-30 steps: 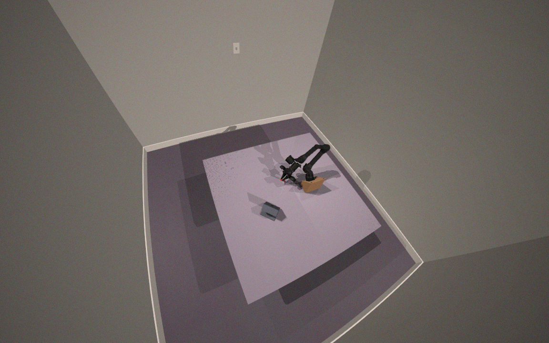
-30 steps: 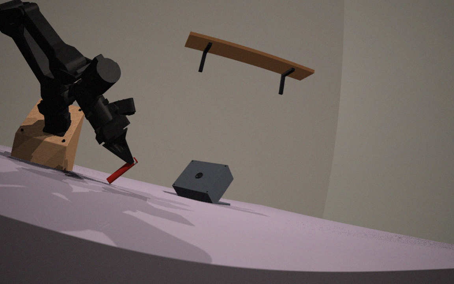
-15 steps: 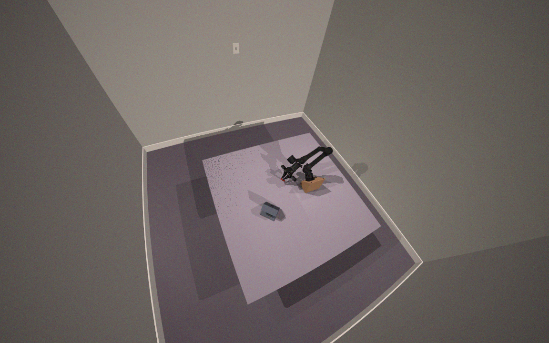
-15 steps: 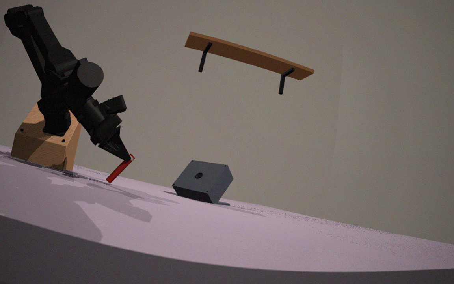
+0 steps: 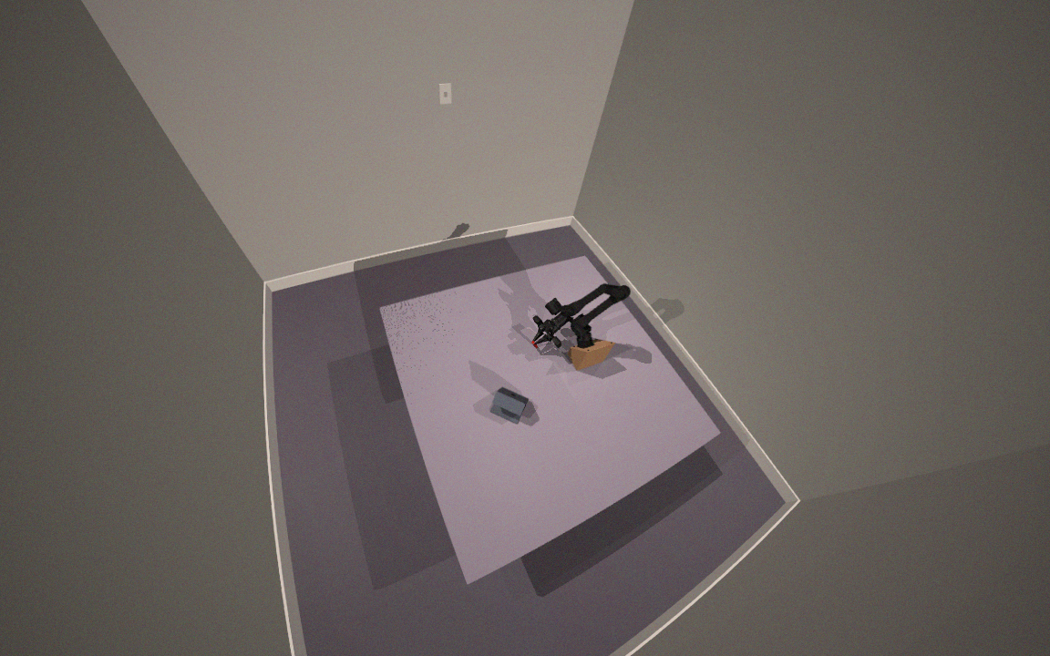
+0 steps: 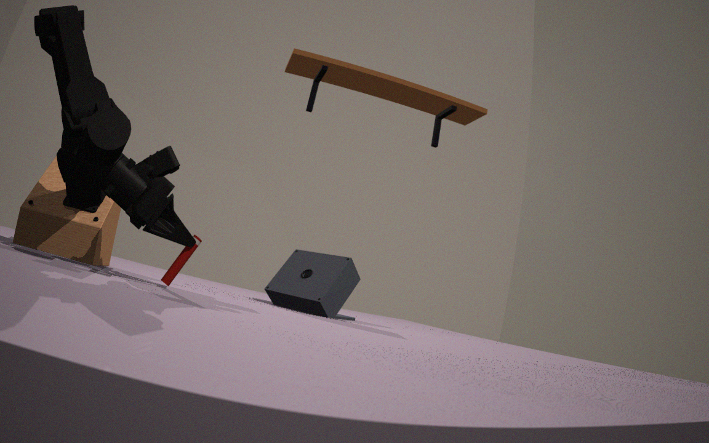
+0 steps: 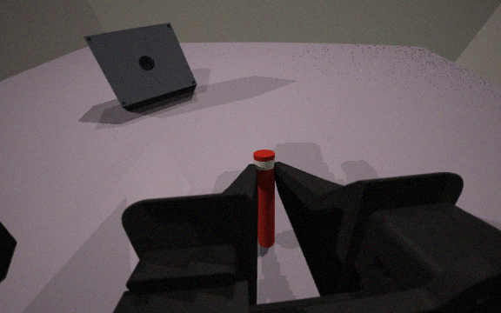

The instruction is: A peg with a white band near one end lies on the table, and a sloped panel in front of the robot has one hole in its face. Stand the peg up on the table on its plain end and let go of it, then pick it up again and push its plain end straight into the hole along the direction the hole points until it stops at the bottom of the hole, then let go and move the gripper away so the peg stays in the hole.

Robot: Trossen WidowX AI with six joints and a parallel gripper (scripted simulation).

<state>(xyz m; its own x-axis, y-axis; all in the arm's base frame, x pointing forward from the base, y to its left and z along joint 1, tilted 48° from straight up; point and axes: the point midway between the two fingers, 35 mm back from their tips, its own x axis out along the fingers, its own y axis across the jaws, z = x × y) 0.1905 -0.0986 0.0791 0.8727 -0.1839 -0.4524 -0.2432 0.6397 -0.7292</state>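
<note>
The red peg (image 6: 180, 264) (image 7: 266, 209) is held near its white-banded end, which points up. It is tilted, leaning toward the panel at its top in the exterior view. Its plain end is low, at or just above the table; contact is hard to tell. My gripper (image 6: 195, 242) (image 7: 263, 169) (image 5: 534, 343) is shut on the peg just below the band. The grey sloped panel (image 5: 509, 404) (image 6: 285, 283) (image 7: 163, 83) stands apart from the peg, with one dark round hole (image 6: 306, 273) (image 7: 146, 63) in its face.
The pale table (image 5: 578, 456) (image 6: 291, 374) carries the arm's wooden base (image 5: 591, 353) (image 6: 62, 237). A wooden shelf (image 6: 384, 88) is on the wall behind, high above the panel. Shadows of the arm fall across the table.
</note>
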